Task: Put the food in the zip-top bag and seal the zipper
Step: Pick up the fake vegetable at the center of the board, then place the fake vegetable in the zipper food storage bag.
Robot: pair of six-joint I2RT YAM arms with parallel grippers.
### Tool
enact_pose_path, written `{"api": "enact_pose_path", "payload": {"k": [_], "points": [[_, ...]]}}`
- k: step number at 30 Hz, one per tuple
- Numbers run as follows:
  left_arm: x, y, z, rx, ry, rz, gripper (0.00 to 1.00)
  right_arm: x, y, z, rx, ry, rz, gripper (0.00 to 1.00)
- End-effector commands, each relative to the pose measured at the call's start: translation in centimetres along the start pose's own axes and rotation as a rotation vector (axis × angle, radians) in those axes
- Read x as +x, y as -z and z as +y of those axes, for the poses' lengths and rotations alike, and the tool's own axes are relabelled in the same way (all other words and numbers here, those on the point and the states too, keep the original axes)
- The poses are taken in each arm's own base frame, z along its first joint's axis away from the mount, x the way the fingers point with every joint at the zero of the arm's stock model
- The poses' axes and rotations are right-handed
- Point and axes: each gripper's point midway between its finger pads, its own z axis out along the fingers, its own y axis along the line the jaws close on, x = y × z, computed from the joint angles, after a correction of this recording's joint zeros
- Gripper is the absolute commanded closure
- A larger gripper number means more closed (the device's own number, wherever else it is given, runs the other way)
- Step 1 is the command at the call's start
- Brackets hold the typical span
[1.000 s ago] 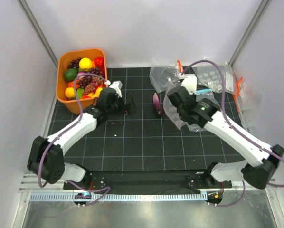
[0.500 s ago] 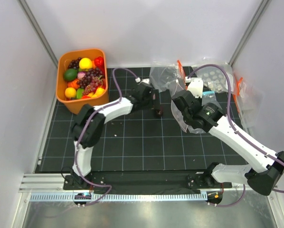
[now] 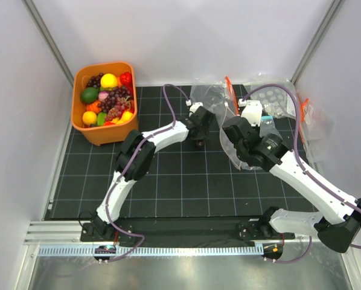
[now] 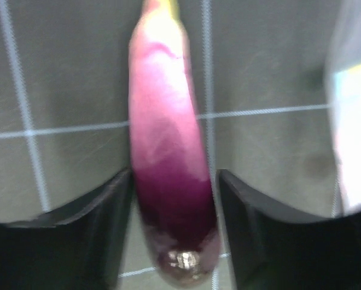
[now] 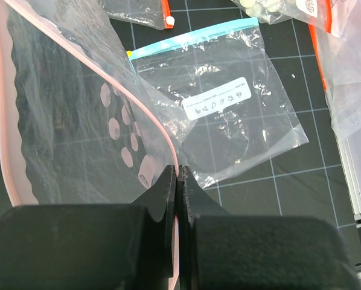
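A purple-pink toy eggplant (image 4: 168, 151), one piece of the food, lies lengthwise on the black grid mat. My left gripper (image 4: 174, 176) straddles its dark end. Its fingers (image 4: 102, 229) sit close on either side, with a thin sliver of mat showing on the right, and the jaws stand open. From above, the left gripper (image 3: 198, 136) covers most of the eggplant. My right gripper (image 5: 179, 172) is shut on the pink zipper (image 5: 150, 115) of the clear zip-top bag (image 5: 66, 121) and holds its mouth edge up. The right gripper (image 3: 231, 129) is just right of the left one.
An orange tub (image 3: 102, 134) at the back left holds more toy food (image 3: 108, 99). A clear bag with a blue strip and white label (image 5: 223, 115) lies flat on the mat beyond the right gripper. More clear bags (image 3: 271, 96) lie at the back right.
My left arm has swung from beside the orange tub to the middle of the mat and come down over the eggplant. The right arm has shifted slightly right, still holding the bag.
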Motion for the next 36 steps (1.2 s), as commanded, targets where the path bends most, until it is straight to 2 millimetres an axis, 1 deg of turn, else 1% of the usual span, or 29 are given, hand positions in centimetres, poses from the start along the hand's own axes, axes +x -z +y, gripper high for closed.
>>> {"api": "enact_pose_path", "payload": {"k": [1,2,4,5,6,7,8,9,10,11,12,13,14,16,17,18,19,20,21,22,23,24,26,27,31,32,35,36], "points": [[0.1,1.6,2.1,-0.107,-0.053,-0.023,0.43,-1.1,0.3,-0.2,-0.008,-0.050,-0.040,0.99],[0.1,2.0,2.3,-0.110,-0.068,-0.025,0.55,-0.9,0.2,0.0,-0.011,-0.043,-0.034,0.99],[0.0,3.4,2.2,-0.083,-0.085,-0.031,0.67,-0.9,0.1,0.2,-0.015,-0.038,-0.029,0.99],[0.1,3.9,2.3,-0.072,-0.086,-0.031,0.76,-0.8,0.0,0.5,-0.021,-0.030,-0.023,0.99],[-0.4,5.3,2.1,-0.037,-0.078,-0.057,0.77,-0.6,0.0,1.0,-0.044,-0.011,-0.010,0.99],[-0.3,6.0,1.9,-0.006,-0.072,-0.053,0.80,-0.5,-0.2,1.6,-0.070,0.001,-0.004,0.99],[0.3,6.6,2.3,0.008,-0.070,-0.049,0.80,-0.2,-0.5,2.2,-0.084,0.022,0.010,0.99],[0.2,7.5,2.3,0.025,-0.063,-0.054,0.80,0.0,-0.7,2.7,-0.098,0.031,0.022,0.99],[-1.2,10.1,1.9,0.067,-0.046,-0.093,0.80,0.0,-0.8,3.0,-0.102,0.035,0.025,0.99],[-0.2,10.5,2.9,0.065,-0.046,-0.090,0.80,0.2,-1.0,3.3,-0.109,0.044,0.035,0.99],[-0.1,11.4,3.4,0.074,-0.039,-0.104,0.80,0.5,-1.1,4.2,-0.137,0.053,0.053,0.99],[-1.7,14.4,3.2,0.122,-0.009,-0.162,0.80,0.4,-1.2,4.8,-0.158,0.056,0.056,0.99],[-0.3,14.5,4.1,0.133,-0.005,-0.158,0.81,0.6,-1.3,5.4,-0.179,0.060,0.064,0.99],[-0.3,16.8,4.1,0.205,0.035,-0.187,0.80,1.1,-1.7,7.2,-0.231,0.068,0.096,0.99],[-0.2,18.9,3.7,0.289,0.052,-0.211,0.81,1.3,-1.8,7.8,-0.247,0.073,0.109,0.99],[-0.1,19.8,3.6,0.323,0.065,-0.217,0.81,1.1,-1.8,8.5,-0.262,0.076,0.117,0.99],[0.1,20.7,3.6,0.352,0.076,-0.223,0.81,1.8,-2.1,9.6,-0.271,0.102,0.141,0.99],[0.1,22.2,3.7,0.391,0.097,-0.244,0.81,2.0,-2.3,10.1,-0.271,0.109,0.149,0.99],[0.4,22.9,3.5,0.427,0.099,-0.237,0.81,1.7,-2.2,10.6,-0.277,0.110,0.146,0.99],[0.5,23.7,3.5,0.450,0.106,-0.240,0.80,2.3,-2.7,11.3,-0.270,0.130,0.166,0.99],[0.7,24.6,3.7,0.479,0.123,-0.248,0.80,2.0,-2.5,12.0,-0.283,0.133,0.162,0.99],[1.2,25.4,3.0,0.531,0.114,-0.226,0.80,2.1,-2.4,12.4,-0.288,0.140,0.166,0.99],[2.3,26.3,2.3,0.598,0.096,-0.179,0.80,2.5,-2.6,13.3,-0.291,0.159,0.176,0.99],[2.9,27.2,1.6,0.654,0.092,-0.143,0.80,2.3,-2.6,13.5,-0.291,0.157,0.171,0.99],[4.0,28.1,0.7,0.736,0.111,-0.094,0.80,2.2,-2.4,14.3,-0.291,0.167,0.160,0.99],[3.9,28.3,0.3,0.763,0.113,-0.098,0.80,2.1,-2.4,14.4,-0.287,0.167,0.155,0.99],[4.3,28.1,-0.3,0.783,0.117,-0.061,0.80,2.0,-2.0,14.9,-0.288,0.167,0.140,0.99],[4.5,27.7,-0.3,0.772,0.123,-0.048,0.80,2.1,-2.0,15.1,-0.285,0.170,0.138,0.99]]}}
